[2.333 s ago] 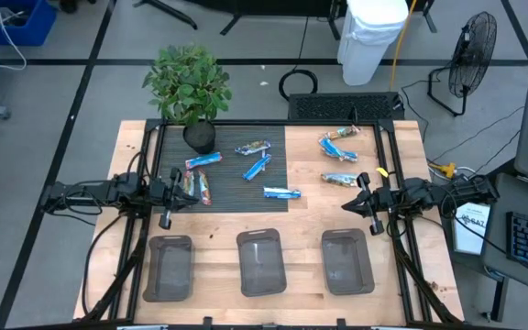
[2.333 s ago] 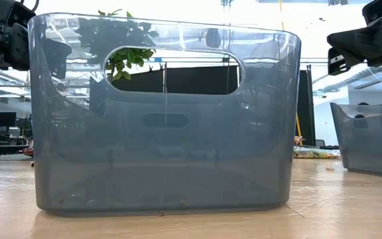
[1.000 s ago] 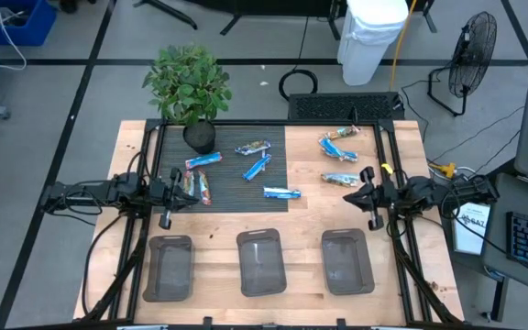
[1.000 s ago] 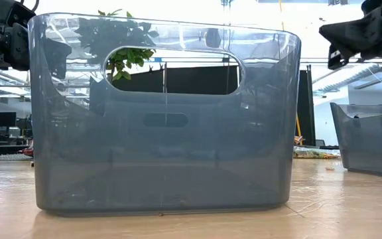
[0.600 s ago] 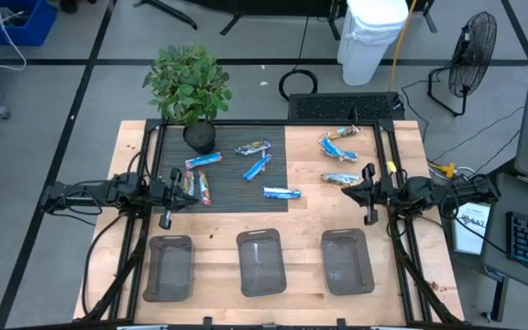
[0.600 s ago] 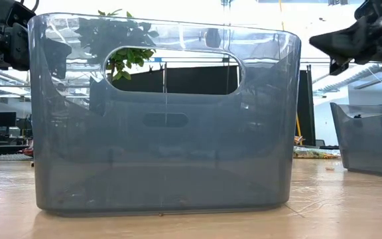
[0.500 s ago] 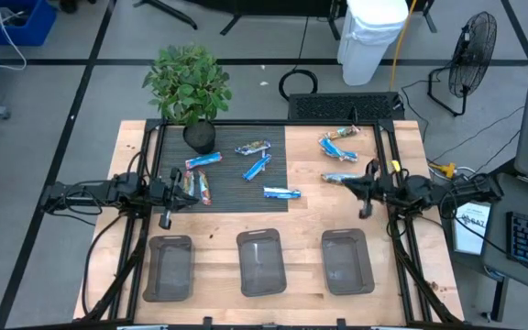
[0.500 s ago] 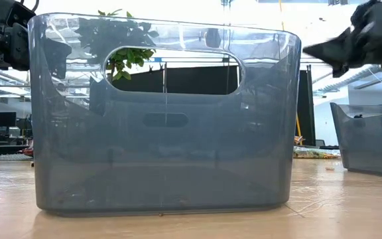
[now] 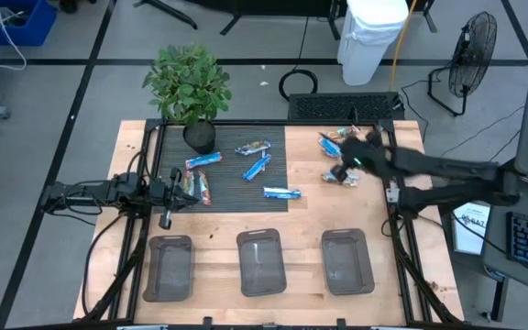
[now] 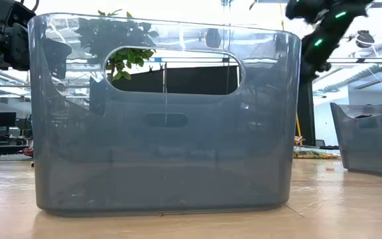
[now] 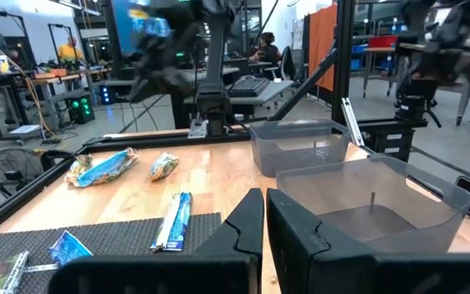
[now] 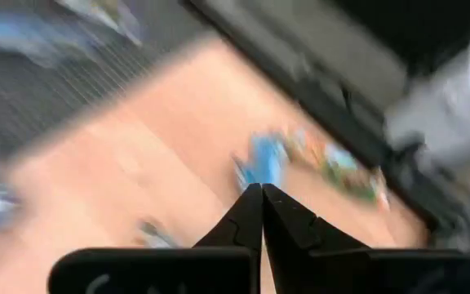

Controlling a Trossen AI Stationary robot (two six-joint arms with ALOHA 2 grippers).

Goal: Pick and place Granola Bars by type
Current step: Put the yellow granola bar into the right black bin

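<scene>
Several granola bars lie flat in the high view. Blue-and-white ones (image 9: 257, 167) are scattered on the black mat. Red and multicoloured ones (image 9: 200, 187) lie by the mat's left edge. Three more bars (image 9: 337, 142) rest on the bare wood at the far right. My right gripper (image 9: 345, 167) is shut and hangs, blurred, above those three bars; its wrist view shows a blue bar (image 12: 266, 160) beyond the fingertips. My left gripper (image 9: 167, 194) is shut and waits at the mat's left edge beside the red bars, fingers closed together (image 11: 263, 204).
Three clear plastic bins (image 9: 261, 261) stand in a row along the table's near edge; the middle one fills the low view (image 10: 164, 113). A potted plant (image 9: 191, 87) stands at the mat's far left corner. Black frame rails run along both table sides.
My right gripper has swung quickly from the table's right edge toward the far edge and leftward, and is now over the three bars on the bare wood, its arm stretched out and blurred. The bars and bins have stayed where they were.
</scene>
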